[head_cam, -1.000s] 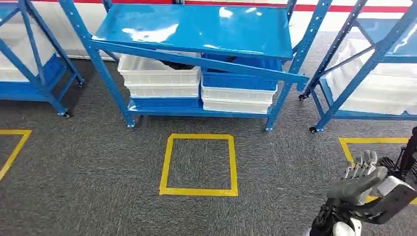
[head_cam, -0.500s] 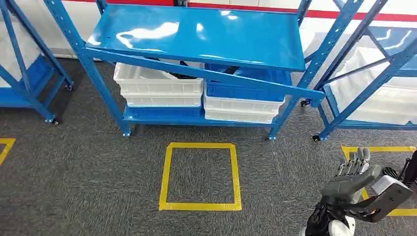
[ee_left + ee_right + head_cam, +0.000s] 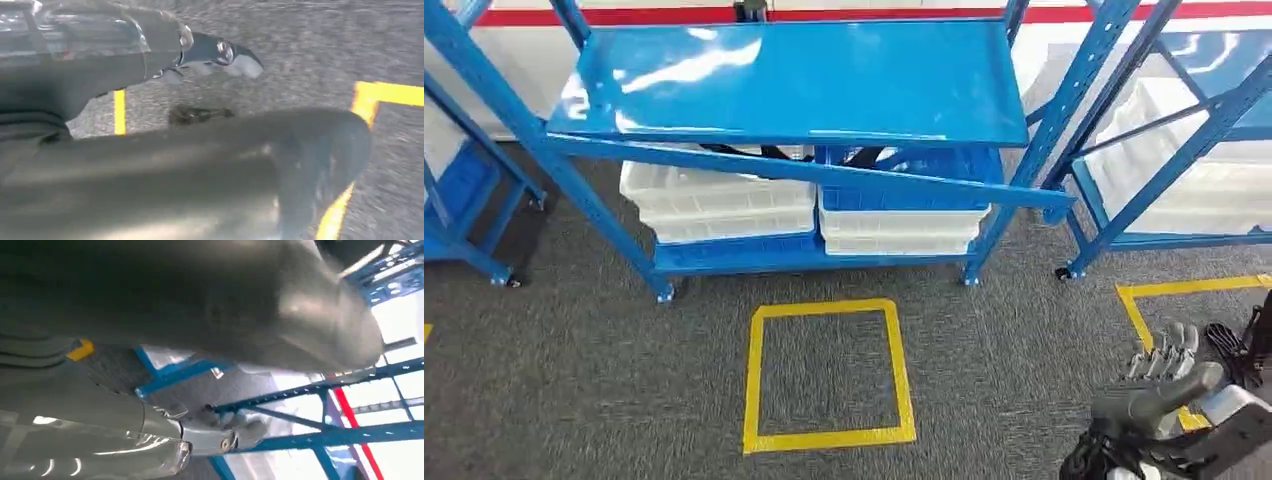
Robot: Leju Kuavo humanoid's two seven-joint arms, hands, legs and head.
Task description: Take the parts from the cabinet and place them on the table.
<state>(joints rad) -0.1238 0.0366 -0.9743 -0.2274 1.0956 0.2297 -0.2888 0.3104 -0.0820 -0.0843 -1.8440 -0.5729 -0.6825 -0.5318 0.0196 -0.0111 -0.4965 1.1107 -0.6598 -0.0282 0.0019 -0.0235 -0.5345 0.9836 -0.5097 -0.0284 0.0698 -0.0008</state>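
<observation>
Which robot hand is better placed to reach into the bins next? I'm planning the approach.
Probably the right robot hand: it is raised in the head view, holding nothing. The left robot hand hangs over the carpet. Both are far from the bins.

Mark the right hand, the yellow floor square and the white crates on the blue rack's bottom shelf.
right hand (image 3: 1162, 385), head view, on the thumb side.
yellow floor square (image 3: 754, 380), head view, on its left tape edge.
white crates (image 3: 719, 205), head view, front wall of the left stack.

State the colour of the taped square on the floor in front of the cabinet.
Yellow: the taped square on the grey carpet shows best in the head view.
</observation>
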